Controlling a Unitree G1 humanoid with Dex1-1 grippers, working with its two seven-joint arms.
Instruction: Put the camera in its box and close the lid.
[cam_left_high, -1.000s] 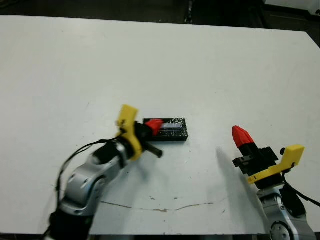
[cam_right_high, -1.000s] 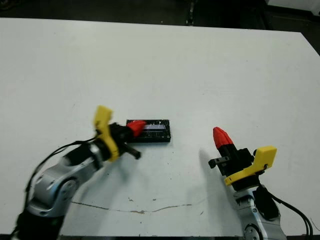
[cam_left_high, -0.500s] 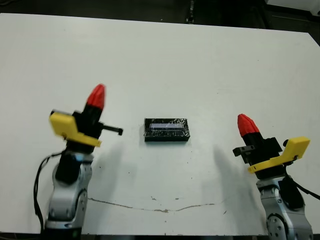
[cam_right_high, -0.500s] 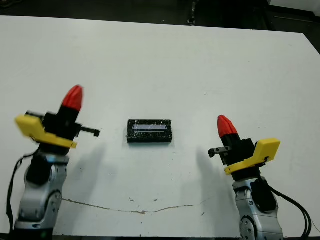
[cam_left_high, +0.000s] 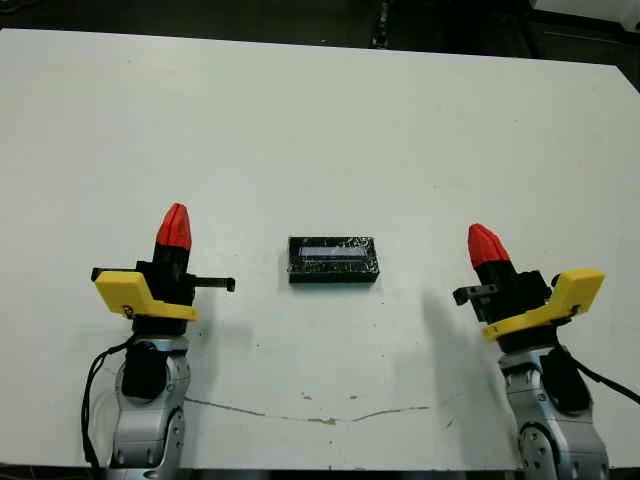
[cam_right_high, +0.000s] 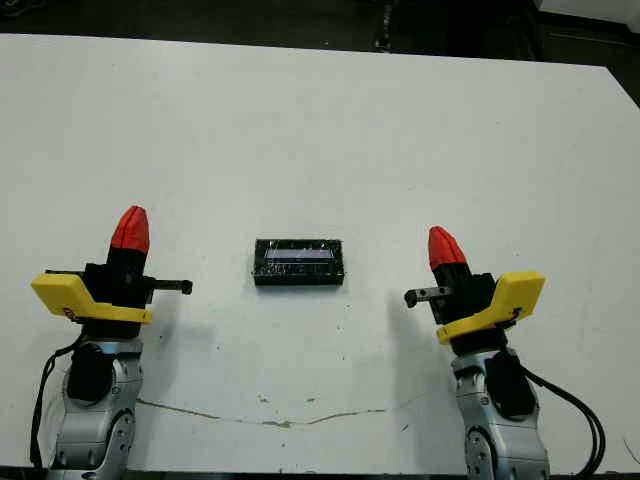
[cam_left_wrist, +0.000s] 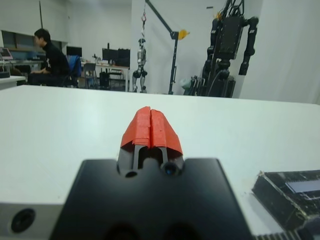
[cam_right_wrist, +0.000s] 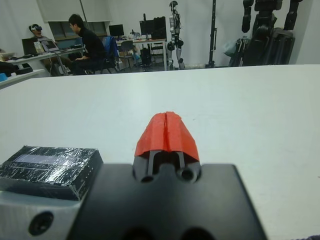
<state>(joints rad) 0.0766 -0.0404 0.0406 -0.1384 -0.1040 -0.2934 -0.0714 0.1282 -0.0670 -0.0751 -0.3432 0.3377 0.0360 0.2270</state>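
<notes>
The closed box, a crinkly black slab with a pale strip on top, lies flat at the middle of the white table (cam_left_high: 320, 120). It also shows in the left wrist view (cam_left_wrist: 295, 192) and the right wrist view (cam_right_wrist: 47, 165). The camera is hidden. My left gripper (cam_left_high: 173, 226) stands to the left of the box, shut and holding nothing, well apart from it. To the right of the box my right gripper (cam_left_high: 484, 243) is shut too, with nothing in it. Both pairs of red fingertips (cam_left_wrist: 151, 120) (cam_right_wrist: 166, 125) are pressed together.
A thin dark scratch (cam_left_high: 320, 418) runs along the table near its front edge. Beyond the far edge, the wrist views show seated people at desks (cam_right_wrist: 90, 45) and humanoid robots on stands (cam_left_wrist: 230, 45).
My left gripper has drawn back from the box's left end, out to the left, and now points forward. The right gripper has shifted only slightly. The box has not moved.
</notes>
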